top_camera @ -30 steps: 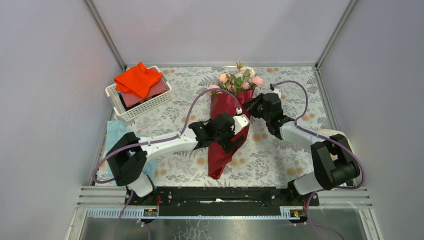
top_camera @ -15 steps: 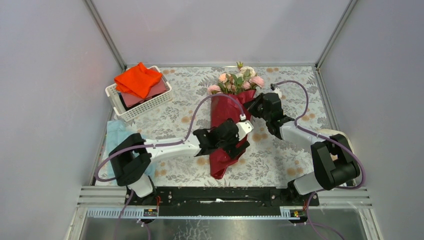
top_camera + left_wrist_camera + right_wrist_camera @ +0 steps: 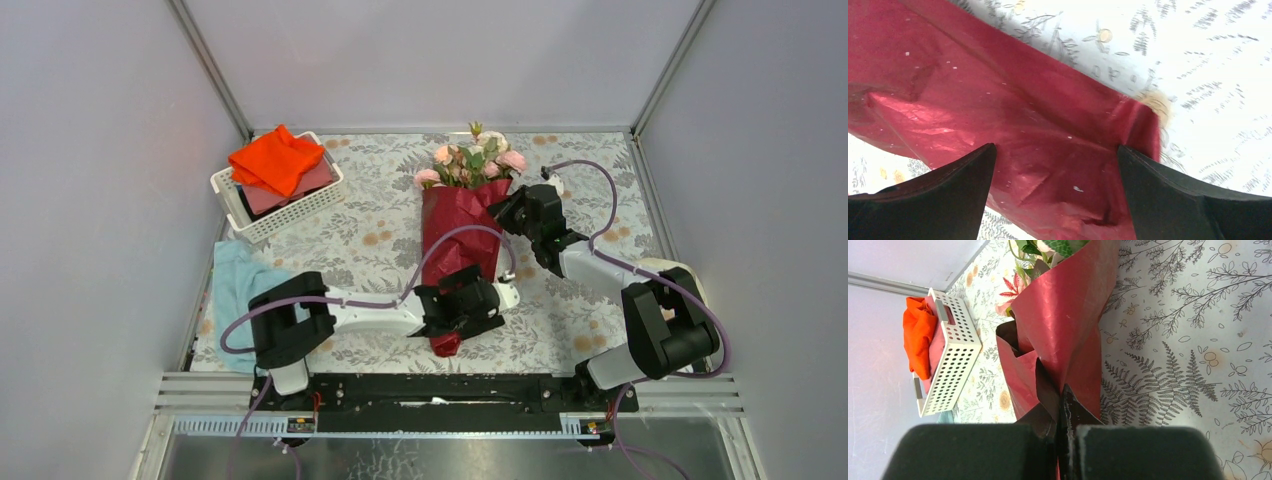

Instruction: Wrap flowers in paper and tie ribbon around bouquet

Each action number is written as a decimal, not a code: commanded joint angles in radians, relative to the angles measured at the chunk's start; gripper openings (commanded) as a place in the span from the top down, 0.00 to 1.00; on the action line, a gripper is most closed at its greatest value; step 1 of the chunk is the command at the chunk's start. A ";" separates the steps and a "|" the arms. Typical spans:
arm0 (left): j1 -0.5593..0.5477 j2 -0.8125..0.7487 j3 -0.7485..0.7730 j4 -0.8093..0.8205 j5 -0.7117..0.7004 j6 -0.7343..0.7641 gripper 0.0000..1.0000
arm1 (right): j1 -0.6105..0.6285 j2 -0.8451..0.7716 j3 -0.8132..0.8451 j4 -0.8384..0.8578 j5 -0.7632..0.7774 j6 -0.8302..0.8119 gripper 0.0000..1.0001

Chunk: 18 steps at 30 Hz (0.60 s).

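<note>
Change, left arm: You see that the left arm has pulled back toward its base. A second ago its wrist was over the middle of the bouquet; now it is over the narrow near end.
Change, paper: The wide upper part of the paper is now uncovered, where the arm hid it before.
Change, right arm: The right arm is in the same place as before.
Left arm pose: It is folded low, the forearm runs left to right over the tabletop, and the wrist looks down at the tip of the cone.
Left fingers: They are spread wide, one at each side over the crinkled red end, and they hold nothing. You cannot tell if they touch it.
Right arm pose: It reaches forward and to the left, up to the upper right edge of the cone, just below the flowers.
Right fingers: They are pressed together on a fold of the paper.
Bouquet place: It lies in the middle of the tabletop, roses at the far end, tip toward the arm bases.
Around: A white basket with an orange cloth stands far left, well apart. A light blue cloth lies beside the left arm's base.
</note>
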 commanded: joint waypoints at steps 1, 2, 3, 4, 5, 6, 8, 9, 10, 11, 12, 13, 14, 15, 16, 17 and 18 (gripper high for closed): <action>-0.028 -0.072 -0.025 -0.065 0.032 0.082 0.02 | 0.005 -0.010 0.062 0.067 0.052 -0.016 1.00; -0.033 -0.113 -0.046 -0.067 0.097 0.118 0.02 | 0.007 -0.008 0.066 0.062 0.055 -0.021 1.00; -0.036 -0.166 -0.076 -0.067 0.158 0.159 0.02 | 0.006 -0.004 0.071 0.055 0.056 -0.029 1.00; -0.038 -0.215 -0.092 -0.074 0.222 0.208 0.01 | 0.006 -0.001 0.077 0.048 0.055 -0.036 1.00; -0.038 -0.256 -0.102 -0.094 0.288 0.256 0.02 | 0.006 0.004 0.083 0.041 0.055 -0.043 1.00; -0.039 -0.291 -0.107 -0.119 0.333 0.297 0.02 | 0.006 0.006 0.085 0.038 0.056 -0.046 1.00; -0.039 -0.322 -0.102 -0.181 0.396 0.339 0.01 | 0.006 0.010 0.084 0.035 0.061 -0.048 1.00; -0.039 -0.324 -0.098 -0.195 0.409 0.344 0.01 | 0.006 0.011 0.084 0.034 0.065 -0.050 1.00; -0.040 -0.323 -0.101 -0.211 0.421 0.346 0.01 | 0.006 0.012 0.084 0.032 0.068 -0.053 1.00; -0.041 -0.322 -0.107 -0.221 0.433 0.347 0.01 | 0.006 0.013 0.084 0.029 0.070 -0.055 1.00; -0.045 -0.320 -0.116 -0.221 0.442 0.348 0.01 | 0.006 0.014 0.085 0.025 0.074 -0.057 1.00; -0.052 -0.319 -0.127 -0.218 0.445 0.349 0.01 | 0.006 0.016 0.085 0.022 0.077 -0.060 1.00; -0.060 -0.317 -0.137 -0.209 0.440 0.345 0.01 | 0.006 0.017 0.087 0.019 0.082 -0.061 1.00; -0.070 -0.314 -0.143 -0.203 0.430 0.344 0.01 | 0.006 0.019 0.088 0.017 0.085 -0.062 1.00; -0.082 -0.310 -0.146 -0.193 0.414 0.340 0.01 | 0.006 0.020 0.089 0.016 0.088 -0.062 1.00; -0.095 -0.307 -0.151 -0.183 0.400 0.339 0.01 | 0.005 0.023 0.091 0.016 0.091 -0.061 1.00; -0.106 -0.304 -0.156 -0.173 0.380 0.340 0.01 | 0.006 0.027 0.094 0.016 0.093 -0.058 1.00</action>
